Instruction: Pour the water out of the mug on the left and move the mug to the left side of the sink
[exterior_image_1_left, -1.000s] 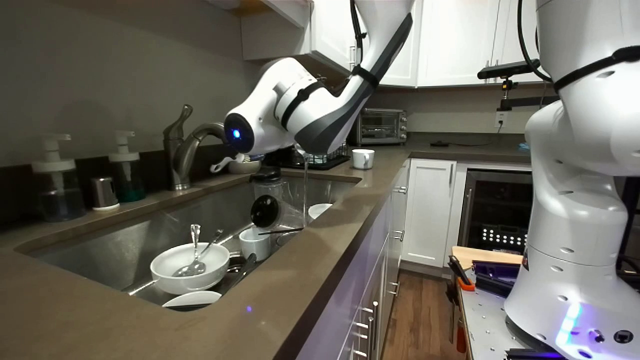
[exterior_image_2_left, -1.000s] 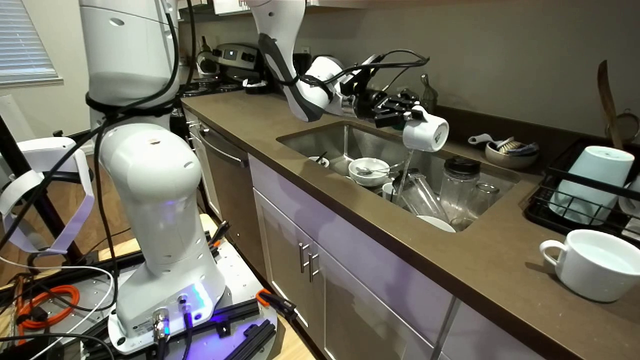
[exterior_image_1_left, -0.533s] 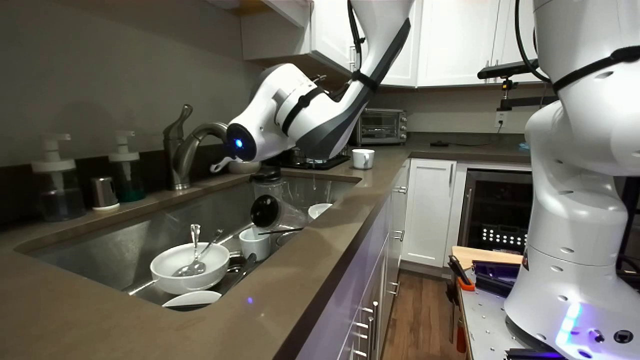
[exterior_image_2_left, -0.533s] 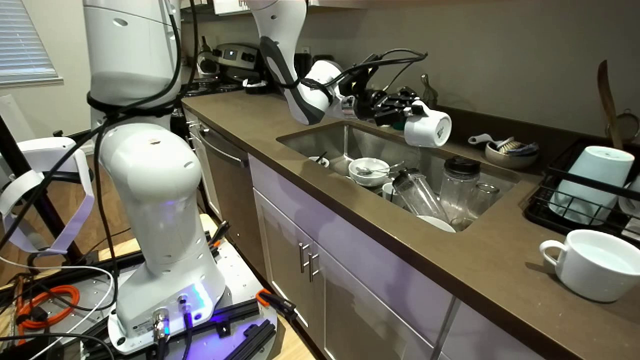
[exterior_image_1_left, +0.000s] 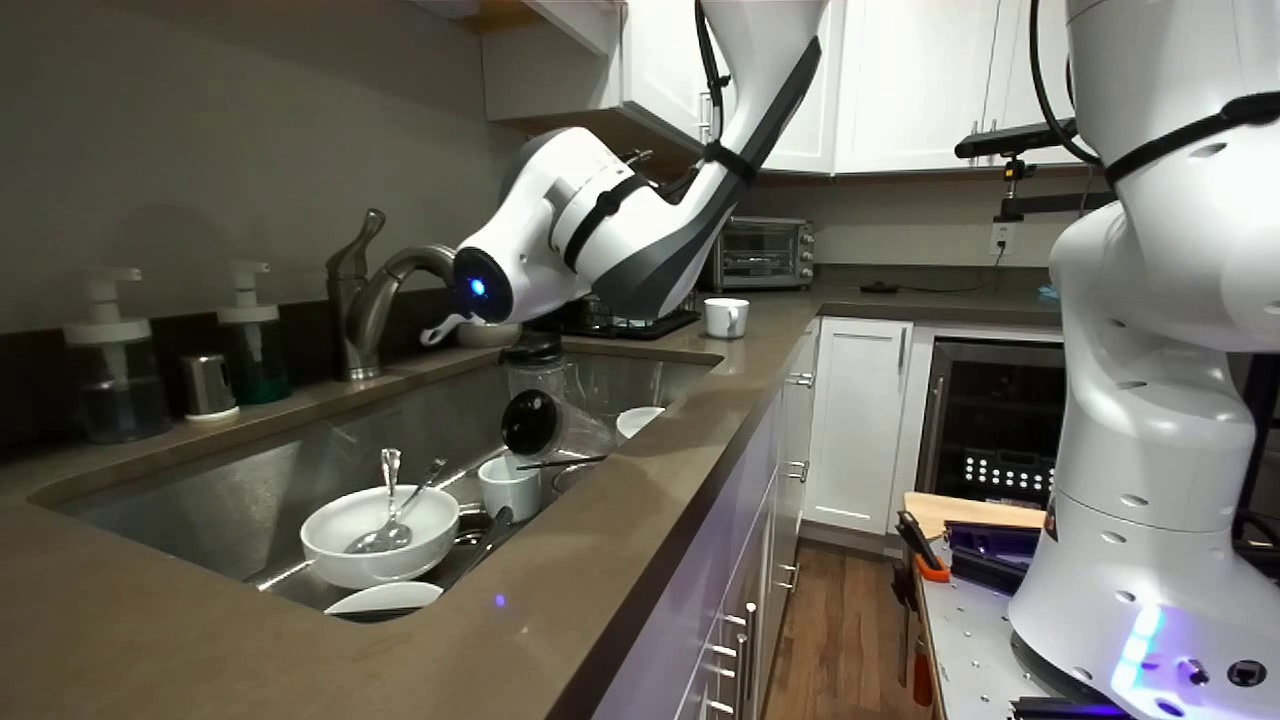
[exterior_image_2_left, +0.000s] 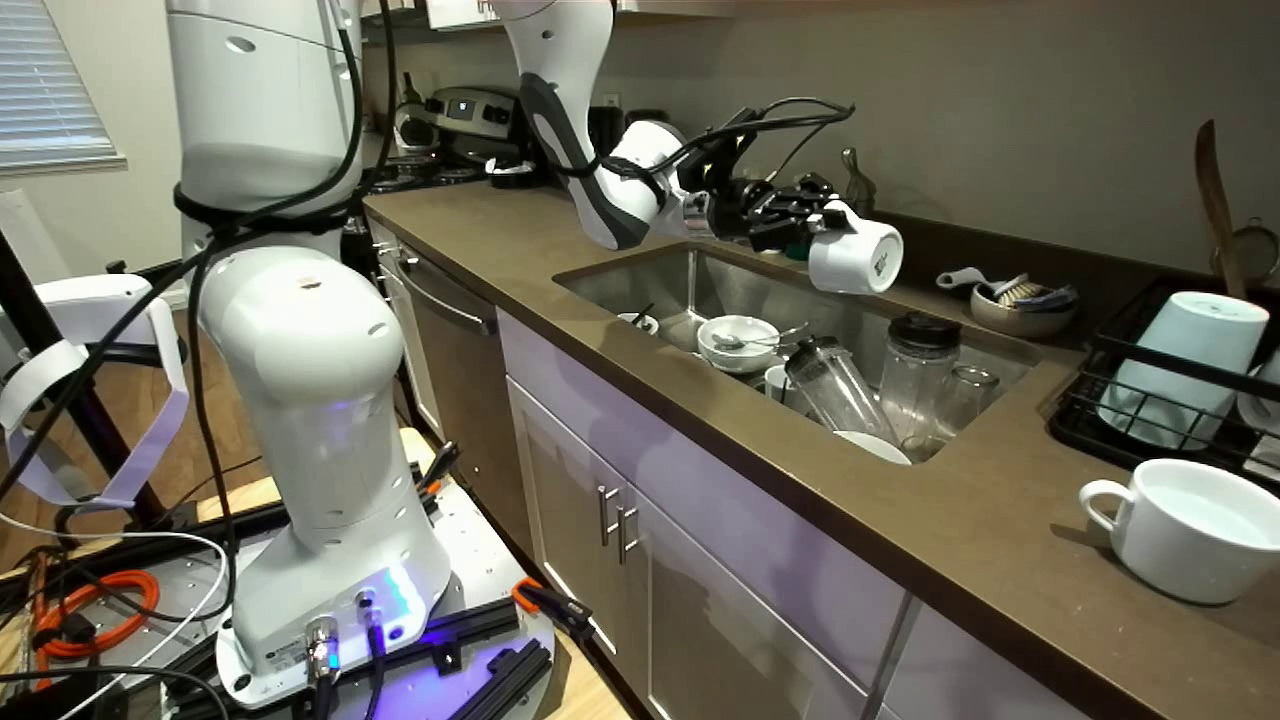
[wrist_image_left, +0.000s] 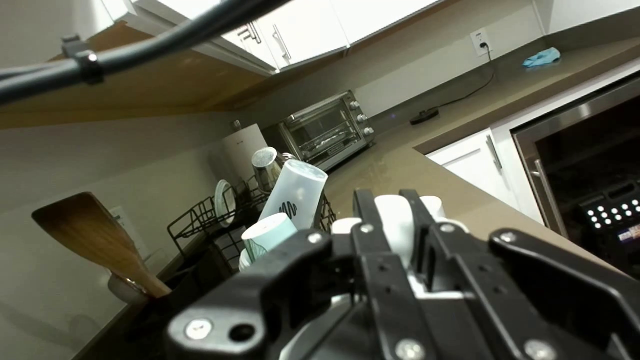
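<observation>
Apparently pouring is done: the end effector (exterior_image_2_left: 822, 222) grips the tipped mug (exterior_image_2_left: 856, 260) over the sink (exterior_image_2_left: 732, 276), nothing visibly running out; placing it left remains.

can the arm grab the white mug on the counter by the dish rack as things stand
Probably not yet: its jaws are shut on the tilted mug above the sink, so that would likely have to be put down first. Nothing seems to cover the counter mug itself.
</observation>
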